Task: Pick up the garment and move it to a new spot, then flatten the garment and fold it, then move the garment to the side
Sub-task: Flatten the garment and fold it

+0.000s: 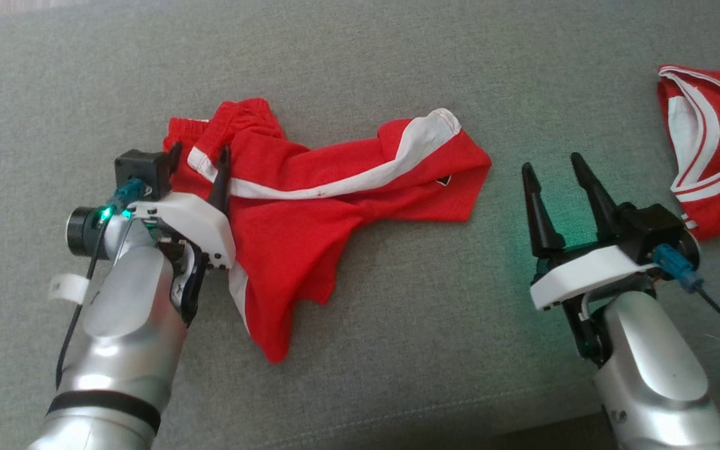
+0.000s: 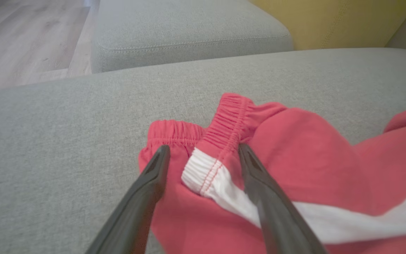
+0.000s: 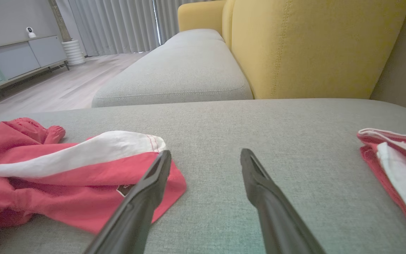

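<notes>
At waistband (image 1: 242, 112) edge of shorts (image 1: 335, 194), left claw (image 1: 200, 150) unclenched; right claw (image 1: 552, 161) unclenched over grey cushion (image 1: 410, 325).

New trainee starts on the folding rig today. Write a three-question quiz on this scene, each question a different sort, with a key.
1. True or false: the right gripper is shut on the red shorts.
2. The left gripper stands open with its fingers on either side of which part of the shorts? A) the elastic waistband end B) a leg hem C) the small dark badge
3. Fill the gap: the other red-and-white garment lies to the robot's ____ of the shorts.
Key: 1 false, it is open, beside the shorts; 2 A; 3 right.
</notes>
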Controlling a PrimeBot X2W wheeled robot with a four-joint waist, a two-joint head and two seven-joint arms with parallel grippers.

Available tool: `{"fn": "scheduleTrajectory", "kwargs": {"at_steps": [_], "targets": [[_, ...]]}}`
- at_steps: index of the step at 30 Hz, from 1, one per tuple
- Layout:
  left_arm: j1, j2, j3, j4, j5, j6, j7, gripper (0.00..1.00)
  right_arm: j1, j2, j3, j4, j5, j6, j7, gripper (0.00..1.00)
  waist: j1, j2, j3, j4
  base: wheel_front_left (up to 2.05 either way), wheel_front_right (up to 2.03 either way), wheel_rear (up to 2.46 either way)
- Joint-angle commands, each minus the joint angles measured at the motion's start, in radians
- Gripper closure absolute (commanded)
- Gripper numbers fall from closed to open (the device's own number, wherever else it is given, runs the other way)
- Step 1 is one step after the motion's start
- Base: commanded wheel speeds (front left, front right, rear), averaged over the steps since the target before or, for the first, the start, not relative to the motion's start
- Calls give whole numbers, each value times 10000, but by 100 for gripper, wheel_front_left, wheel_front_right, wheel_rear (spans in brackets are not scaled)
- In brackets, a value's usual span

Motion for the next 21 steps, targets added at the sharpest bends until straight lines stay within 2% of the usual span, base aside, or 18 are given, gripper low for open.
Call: {"fn": "scheduleTrajectory", "kwargs": {"at_steps": [1,7,8,9,11,13,21], "targets": [[-546,220,194,-103,-63,-68,-97,0,-43,134,261,-300,-47,63,-110,0,0,0,44,-1,0,0,0],[-798,143,-29,435,-36,-208,-172,0,-222,227,454,-322,-37,63,-110,0,0,0,192,-107,0,0,0],[-821,129,-66,477,-21,-206,-190,2,-234,233,467,-326,-25,63,-110,0,0,0,203,-114,0,0,0],[-848,123,-86,513,-17,-211,-209,42,-240,238,465,-331,-18,63,-110,0,0,0,209,-115,0,0,0],[-869,101,-124,573,-18,-223,-242,100,-215,243,417,-323,-11,63,-110,0,0,0,179,-87,0,0,0],[-839,68,-163,535,-18,-226,-271,100,-149,244,329,-286,-2,63,-110,0,0,0,96,-24,0,0,0],[86,-60,440,-2228,-167,217,-307,100,274,278,22,-46,49,63,-110,0,0,0,-729,584,0,0,0]]}}
